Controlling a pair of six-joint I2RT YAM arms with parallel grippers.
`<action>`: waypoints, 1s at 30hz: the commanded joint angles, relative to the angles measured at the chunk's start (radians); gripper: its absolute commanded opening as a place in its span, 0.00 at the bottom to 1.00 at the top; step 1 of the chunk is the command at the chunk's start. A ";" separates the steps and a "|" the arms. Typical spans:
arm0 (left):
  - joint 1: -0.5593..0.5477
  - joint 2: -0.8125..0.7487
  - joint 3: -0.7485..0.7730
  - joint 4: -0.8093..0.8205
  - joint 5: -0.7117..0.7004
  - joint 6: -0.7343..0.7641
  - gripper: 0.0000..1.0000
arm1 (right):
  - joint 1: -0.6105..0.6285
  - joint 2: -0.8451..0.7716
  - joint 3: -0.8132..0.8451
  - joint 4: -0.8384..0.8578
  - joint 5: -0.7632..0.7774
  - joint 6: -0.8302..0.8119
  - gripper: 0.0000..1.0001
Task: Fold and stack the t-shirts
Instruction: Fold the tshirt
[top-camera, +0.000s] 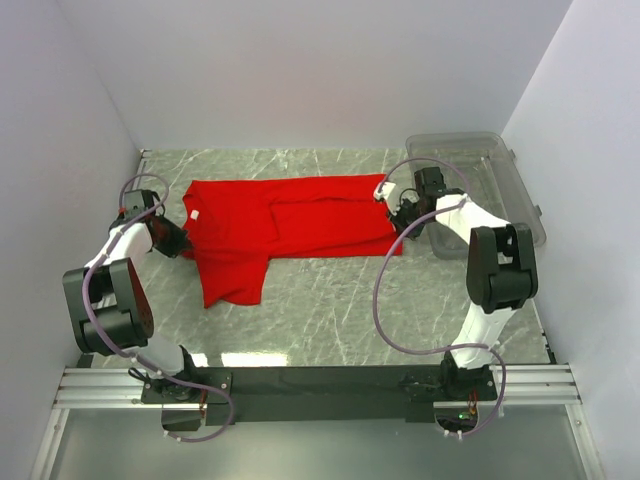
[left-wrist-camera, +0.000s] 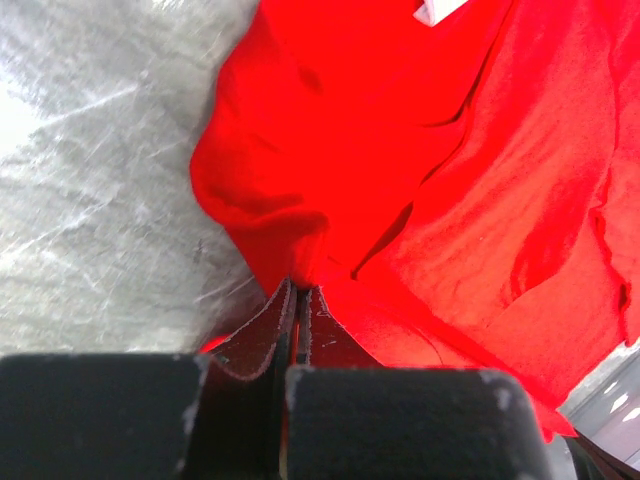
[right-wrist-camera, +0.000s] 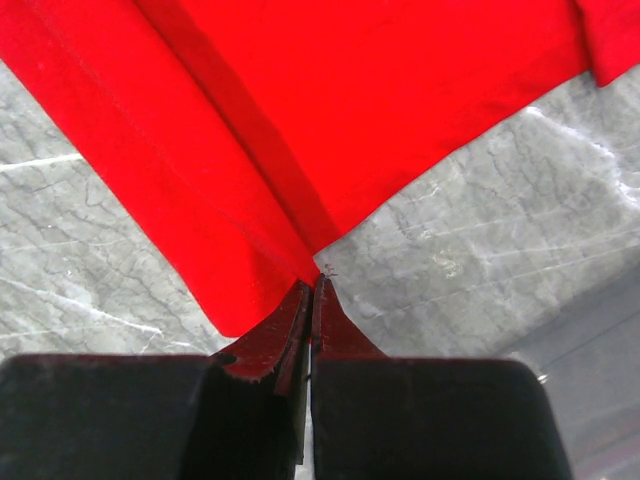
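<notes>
- The red t-shirt (top-camera: 290, 222) lies flat across the far half of the table (top-camera: 340, 320). Its neck end points at the left edge and its hem at the right edge, and the white neck label (top-camera: 197, 213) faces up.
- One sleeve (top-camera: 232, 282) sticks out toward the near edge. A loose fold already runs along the far side of the body.
- The left gripper (top-camera: 178, 240) sits at the shoulder end. In the left wrist view its fingers are pressed together with bunched red cloth pinched between the tips.
- The right gripper (top-camera: 393, 218) sits at the hem end. In the right wrist view its fingers meet on a corner of the hem, with bare marble just beside it.
- The clear bin (top-camera: 455, 140) stands in the far right corner. It is close to the right arm and holds no shirt.
- Judged step: a lengthwise fold, with both ends held and the held cloth raised slightly off the table.
- The next move probably calls for both arms to lay the held cloth down and let go. They need to keep the span taut so the cloth does not sag or slip.
- The stray sleeve needs tucking in, and stacking is not yet begun.
</notes>
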 joint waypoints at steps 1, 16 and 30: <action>0.007 0.011 0.054 0.027 0.003 0.019 0.01 | 0.003 0.010 0.050 0.026 0.015 0.019 0.01; 0.011 0.024 0.060 0.017 -0.012 0.025 0.01 | 0.012 0.064 0.108 0.029 0.020 0.033 0.02; 0.014 -0.104 -0.005 -0.003 -0.019 0.016 0.01 | 0.034 0.060 0.111 -0.007 -0.019 -0.030 0.04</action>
